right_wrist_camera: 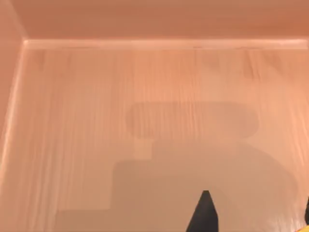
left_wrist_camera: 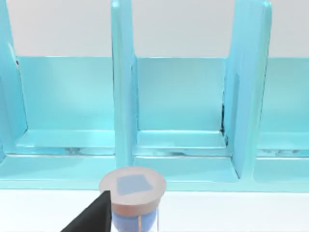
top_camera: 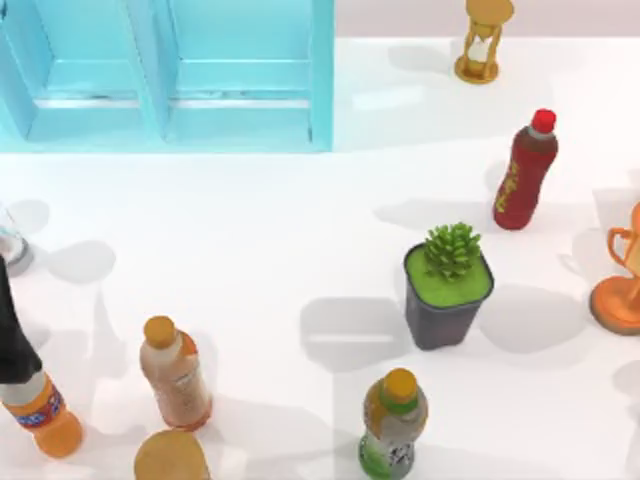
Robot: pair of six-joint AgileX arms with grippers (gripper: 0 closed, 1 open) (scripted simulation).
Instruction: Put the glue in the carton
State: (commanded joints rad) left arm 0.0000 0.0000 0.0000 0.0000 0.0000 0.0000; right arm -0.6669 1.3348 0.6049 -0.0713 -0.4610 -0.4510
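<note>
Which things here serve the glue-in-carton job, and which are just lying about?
Job: carton, its inside floor under the right hand.
Lying about: blue rack, hourglass, red bottle, potted succulent, trophy, peach bottle, green bottle, orange bottle; left arm parked at the left edge.

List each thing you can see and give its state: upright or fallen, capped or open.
Red-capped bottle: upright, capped.
Green bottle: upright, capped.
Peach drink bottle: upright, capped.
Potted succulent: upright.
Hourglass: upright.
Carton: open, right gripper above its floor.
Left arm: at the table left edge.
</note>
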